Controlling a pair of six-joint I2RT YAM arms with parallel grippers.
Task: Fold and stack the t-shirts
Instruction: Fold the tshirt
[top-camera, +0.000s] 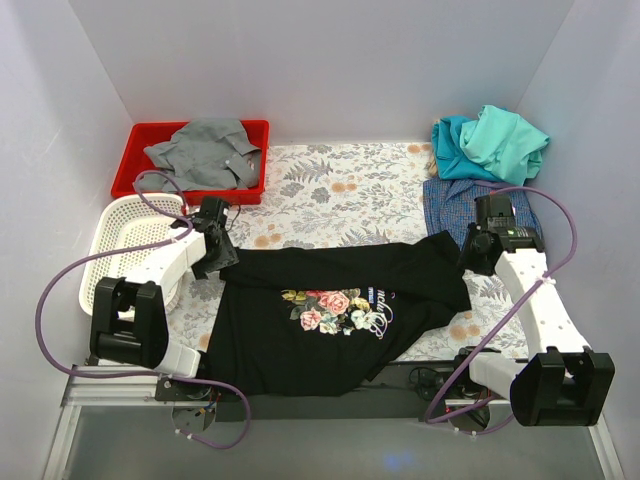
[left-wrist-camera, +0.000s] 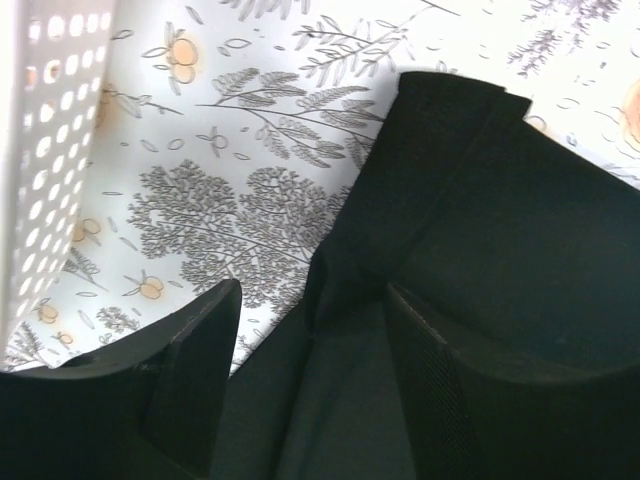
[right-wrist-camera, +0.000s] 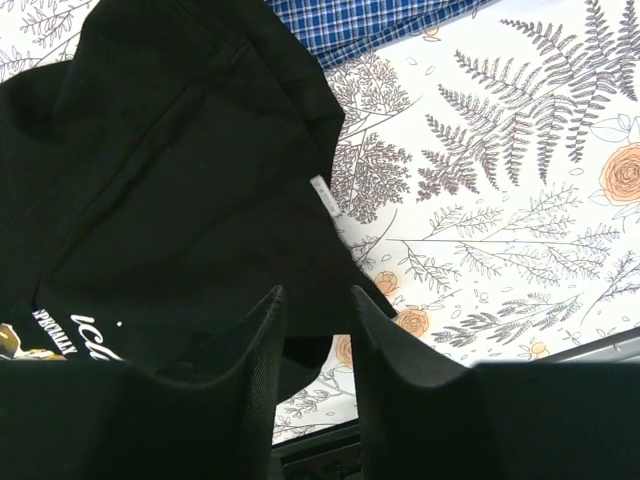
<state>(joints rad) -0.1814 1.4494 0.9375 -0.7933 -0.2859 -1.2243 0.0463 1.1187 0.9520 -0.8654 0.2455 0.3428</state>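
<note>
The black t-shirt (top-camera: 340, 310) with a pink-rose print lies spread across the middle of the flowered table cover. My left gripper (top-camera: 218, 262) hangs over its upper left corner. In the left wrist view that gripper (left-wrist-camera: 312, 290) stands open, with black cloth (left-wrist-camera: 480, 220) lying loose between and beyond the fingers. My right gripper (top-camera: 468, 255) is over the shirt's upper right corner. In the right wrist view it (right-wrist-camera: 316, 292) is open above the hem of the black shirt (right-wrist-camera: 180, 170). The teal shirt (top-camera: 452, 135) and mint-green shirt (top-camera: 505, 135) are heaped at the back right, and the blue-checked one (top-camera: 455, 205) lies just in front of them.
A red bin (top-camera: 140, 170) holding a grey shirt (top-camera: 205, 152) stands at the back left. The white mesh basket (top-camera: 125, 235) sits beside my left arm, its wall (left-wrist-camera: 50, 150) close to the left fingers. White walls enclose the table on three sides.
</note>
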